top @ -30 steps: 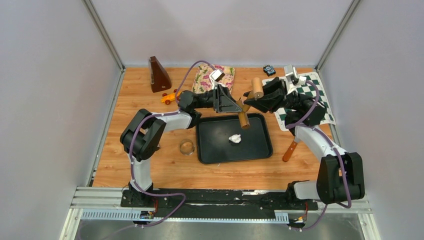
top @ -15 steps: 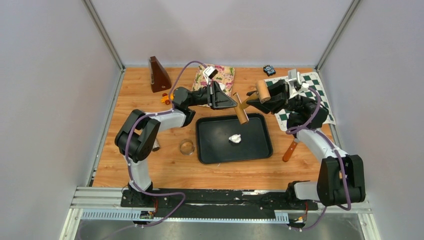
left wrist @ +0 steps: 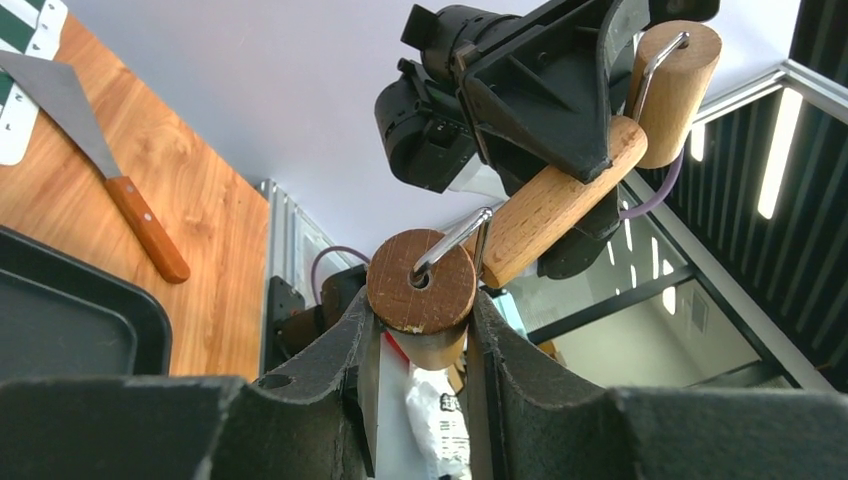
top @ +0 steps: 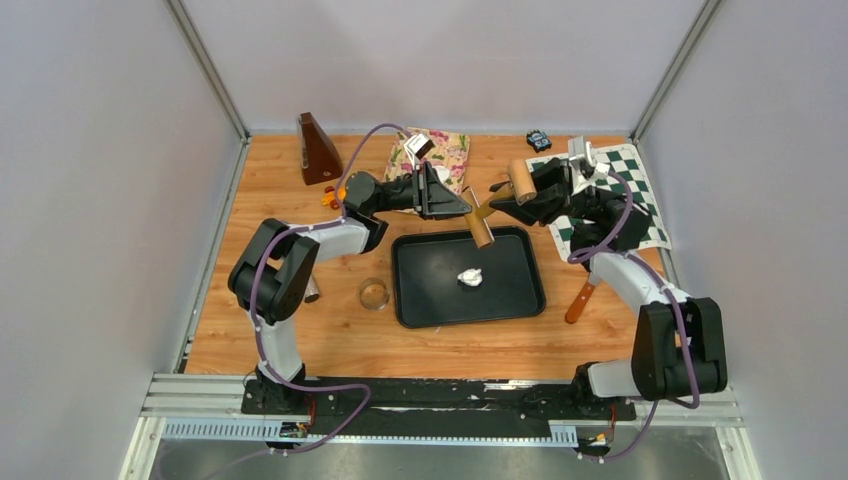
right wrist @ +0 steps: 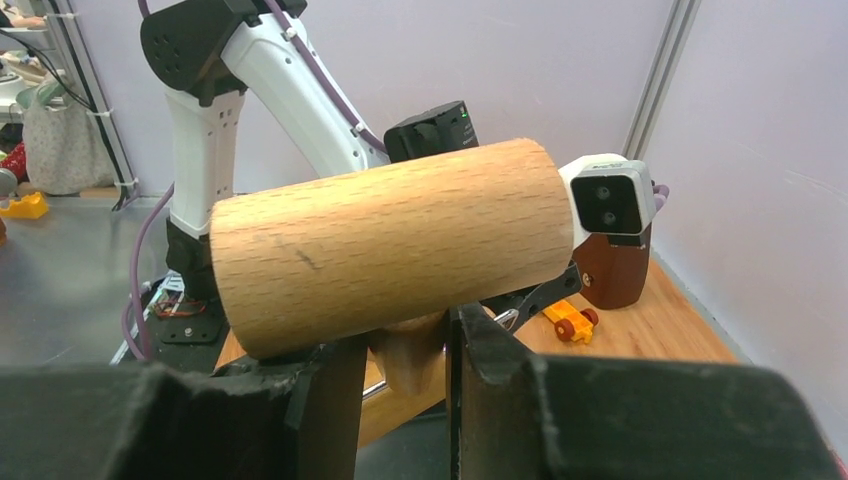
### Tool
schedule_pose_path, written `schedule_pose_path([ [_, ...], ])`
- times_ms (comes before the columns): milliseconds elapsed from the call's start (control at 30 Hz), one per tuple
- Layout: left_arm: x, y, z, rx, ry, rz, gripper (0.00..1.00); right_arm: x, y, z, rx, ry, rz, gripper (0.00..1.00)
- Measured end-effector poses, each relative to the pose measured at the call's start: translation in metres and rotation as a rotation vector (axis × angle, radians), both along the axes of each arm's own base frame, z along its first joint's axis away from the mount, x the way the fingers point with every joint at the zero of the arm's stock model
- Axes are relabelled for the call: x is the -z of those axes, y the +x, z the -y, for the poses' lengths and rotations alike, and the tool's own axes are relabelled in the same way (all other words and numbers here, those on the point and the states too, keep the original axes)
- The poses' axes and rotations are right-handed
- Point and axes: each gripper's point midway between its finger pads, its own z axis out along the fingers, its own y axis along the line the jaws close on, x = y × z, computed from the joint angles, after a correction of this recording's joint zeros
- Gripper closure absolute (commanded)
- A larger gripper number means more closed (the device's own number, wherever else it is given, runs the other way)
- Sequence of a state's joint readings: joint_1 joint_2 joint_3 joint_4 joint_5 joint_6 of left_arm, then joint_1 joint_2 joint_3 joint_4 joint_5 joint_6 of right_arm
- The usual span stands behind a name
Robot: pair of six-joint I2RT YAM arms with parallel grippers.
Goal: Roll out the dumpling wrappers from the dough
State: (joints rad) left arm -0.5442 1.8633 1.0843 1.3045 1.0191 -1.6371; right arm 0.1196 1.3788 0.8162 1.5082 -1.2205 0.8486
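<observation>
Looks like a handover of the roller [left wrist: 555,205]: my left claw [left wrist: 420,300] clamps its small drum, right claw [right wrist: 400,350] its handle. No wrappers yet; dough [top: 470,276] sits on the tray [top: 420,300]. Next, one claw should release.

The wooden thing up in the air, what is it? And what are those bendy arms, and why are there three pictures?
Those are two robot arms bolted to the near edge of a table. One picture looks down from above. The other two come from a small camera on each wrist. The wooden roller is for flattening dough. Both arms hold it in the air by the far edge of the black tray. The left hand squeezes its small wheel, and the right hand grips its handle. A white dough lump sits on the tray, not rolled yet. Nearby lie a clear ring, a spatula and a checkered mat.
</observation>
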Motion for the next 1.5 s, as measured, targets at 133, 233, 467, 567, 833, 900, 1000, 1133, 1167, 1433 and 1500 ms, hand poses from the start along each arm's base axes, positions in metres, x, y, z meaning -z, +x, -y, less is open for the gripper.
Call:
schedule_pose_path([
  [133,0.004,-0.001,-0.001,0.002,0.008,0.006,0.97,0.011,-0.001,-0.001,-0.025,-0.048,0.006,0.61],
  [233,-0.010,-0.009,-0.004,0.004,-0.015,0.062,0.97,0.035,0.001,-0.001,-0.070,-0.119,-0.030,0.61],
  [467,-0.038,-0.032,-0.013,0.034,-0.057,0.190,1.00,0.052,0.000,0.000,-0.115,-0.189,-0.034,0.49],
  [567,-0.038,-0.032,-0.013,0.034,-0.056,0.204,1.00,0.050,-0.001,0.000,-0.118,-0.189,-0.037,0.44],
  [833,-0.026,-0.026,-0.013,0.006,-0.033,0.196,1.00,0.043,-0.005,0.000,-0.127,-0.192,-0.043,0.44],
  [900,-0.021,-0.022,-0.014,-0.004,-0.016,0.180,1.00,0.036,-0.010,0.001,-0.126,-0.190,-0.027,0.45],
  [1000,-0.014,-0.017,-0.014,-0.020,0.004,0.159,1.00,0.021,-0.015,0.001,-0.123,-0.184,0.007,0.47],
  [1133,-0.009,-0.010,-0.013,-0.044,0.022,0.136,1.00,0.012,-0.018,0.001,-0.122,-0.180,0.024,0.49],
  [1167,-0.008,-0.010,-0.013,-0.046,0.024,0.133,1.00,0.012,-0.019,0.001,-0.124,-0.181,0.023,0.49],
  [1433,0.002,-0.004,-0.010,-0.060,0.062,0.108,1.00,0.017,-0.033,-0.011,-0.192,-0.208,0.046,0.54],
  [1500,0.005,-0.003,-0.010,-0.061,0.071,0.103,1.00,0.018,-0.034,-0.014,-0.205,-0.208,0.050,0.57],
])
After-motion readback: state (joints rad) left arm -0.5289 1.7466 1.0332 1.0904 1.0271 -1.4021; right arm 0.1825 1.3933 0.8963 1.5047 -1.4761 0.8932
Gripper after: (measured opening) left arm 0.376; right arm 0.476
